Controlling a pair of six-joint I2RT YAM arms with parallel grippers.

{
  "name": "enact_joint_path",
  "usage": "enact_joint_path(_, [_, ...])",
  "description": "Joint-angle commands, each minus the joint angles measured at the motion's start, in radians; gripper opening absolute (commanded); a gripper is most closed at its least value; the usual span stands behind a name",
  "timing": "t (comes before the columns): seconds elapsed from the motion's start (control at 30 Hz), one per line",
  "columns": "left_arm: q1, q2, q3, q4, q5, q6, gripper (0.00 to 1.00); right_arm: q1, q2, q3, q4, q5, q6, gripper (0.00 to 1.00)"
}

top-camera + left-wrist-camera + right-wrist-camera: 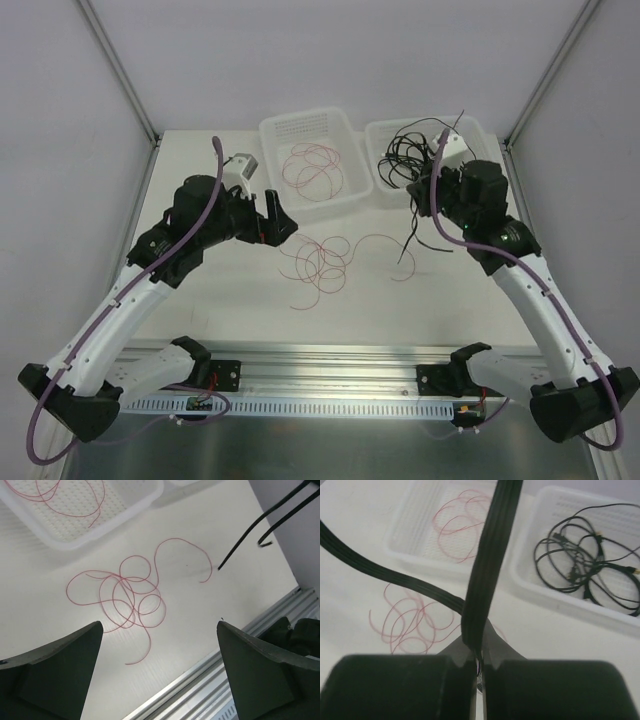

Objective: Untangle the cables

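A loose tangle of thin red cable (320,262) lies on the white table between the arms. My left gripper (272,222) hangs just left of it, wide open, with nothing between its fingers (75,660). From the left wrist the red tangle (125,597) lies ahead of the left gripper (159,625). My right gripper (420,198) is shut on a flat black cable (485,580), lifted near the right tray. The black cable's free ends (405,255) dangle toward the table. In the right wrist view the right gripper (480,652) pinches the cable to the right of the red tangle (410,620).
Two white perforated trays stand at the back. The left tray (268,130) holds loops of red cable (312,165); the right tray (372,135) holds a pile of black cables (405,150). An aluminium rail (330,362) runs along the near table edge.
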Motion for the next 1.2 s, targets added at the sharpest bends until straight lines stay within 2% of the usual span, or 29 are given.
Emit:
enact_joint_path(0.0, [0.019,-0.026,-0.098,0.025,-0.026,0.125,0.99,-0.080,0.076,0.155,0.009,0.040,-0.025,0.01])
enact_joint_path(0.17, [0.047,0.038,-0.223,0.031,-0.116,0.202,0.99,-0.173,0.228,0.326,0.120,0.078,-0.030,0.01])
enact_joint_path(0.3, [0.061,0.107,-0.290,0.045,-0.163,0.263,0.99,-0.250,0.415,0.486,0.226,0.080,-0.039,0.01])
enact_joint_path(0.47, [0.062,0.147,-0.301,0.050,-0.164,0.288,0.99,-0.307,0.623,0.657,0.333,0.029,-0.031,0.01])
enact_joint_path(0.6, [0.065,0.140,-0.318,0.050,-0.209,0.299,0.99,-0.344,0.824,0.800,0.351,0.017,-0.007,0.01])
enact_joint_path(0.7, [0.065,0.146,-0.329,0.048,-0.207,0.297,0.99,-0.393,0.990,0.890,0.343,0.002,0.103,0.13])
enact_joint_path(0.8, [0.065,0.158,-0.330,0.047,-0.195,0.293,0.99,-0.417,1.070,0.878,0.331,-0.021,0.194,0.31])
enact_joint_path(0.83, [0.065,0.166,-0.327,0.048,-0.192,0.291,0.99,-0.418,1.067,0.851,0.349,-0.012,0.205,0.43])
enact_joint_path(0.9, [0.067,0.173,-0.321,0.048,-0.192,0.290,0.99,-0.416,1.020,0.717,0.393,0.003,0.214,0.53])
enact_joint_path(0.93, [0.067,0.176,-0.321,0.047,-0.192,0.291,0.99,-0.417,0.994,0.670,0.416,0.012,0.220,0.62])
enact_joint_path(1.03, [0.067,0.175,-0.323,0.045,-0.193,0.291,0.99,-0.418,0.886,0.530,0.434,0.055,0.216,0.74])
enact_joint_path(1.17, [0.067,0.166,-0.321,0.045,-0.181,0.282,0.99,-0.414,0.742,0.427,0.374,0.046,0.188,0.76])
